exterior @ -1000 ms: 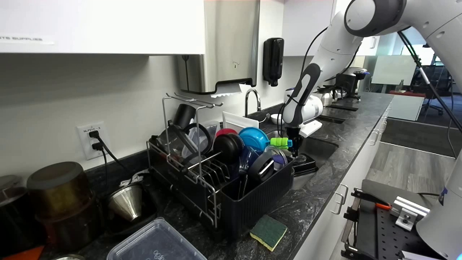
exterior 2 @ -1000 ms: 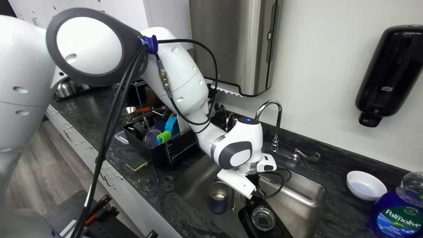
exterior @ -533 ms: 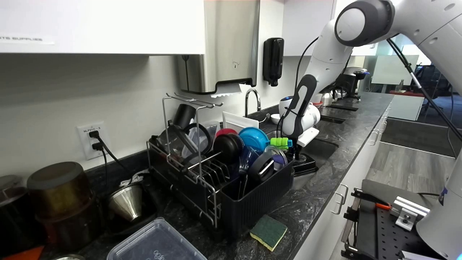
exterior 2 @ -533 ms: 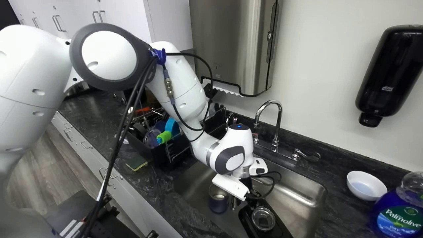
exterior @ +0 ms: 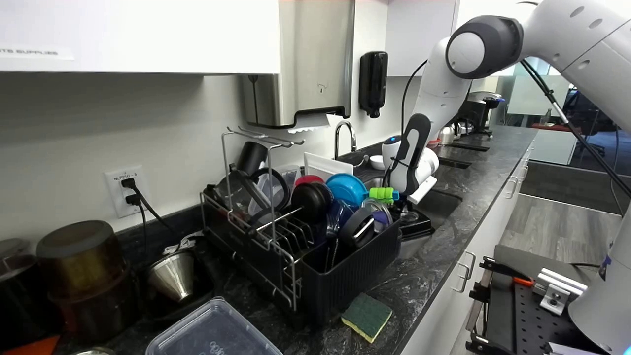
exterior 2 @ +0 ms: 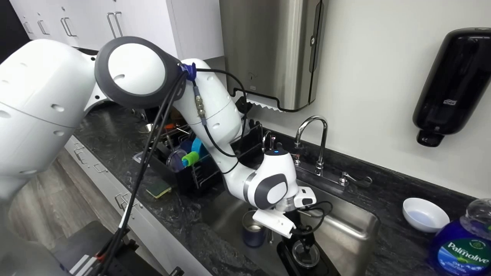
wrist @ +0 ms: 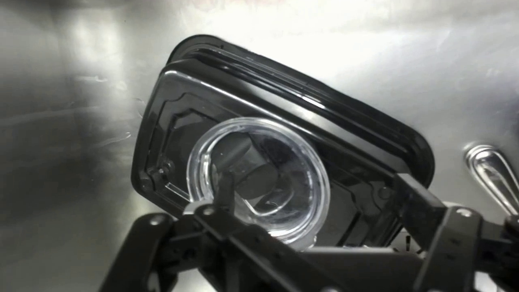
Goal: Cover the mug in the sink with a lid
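Note:
In the wrist view my gripper (wrist: 318, 184) is open, its two fingers wide apart. The clear round lid (wrist: 284, 170) rests on an upturned black container (wrist: 348, 121) in the sink (wrist: 454, 81). One fingertip overlaps the lid's near side in that view, while its partner stands beyond the rim, above the container; contact cannot be told. In an exterior view the lid (exterior 2: 303, 260) sits below the arm's fingers. A dark blue mug (exterior 2: 253, 235) with a steel interior stands upright in the sink, uncovered, to the left of the black container.
A metal utensil handle (exterior 2: 271, 234) is beside the mug. The full dish rack (exterior: 345, 276) borders the sink. Behind are a faucet (exterior 2: 324, 138) and its lever (exterior 2: 356, 181). A white bowl (exterior 2: 425, 215) and a soap bottle (exterior 2: 460, 245) stand on the counter.
My gripper has come down and its jaws have spread. It went a little toward the mug, then back over the lid. Lid, container and mug have stayed put.

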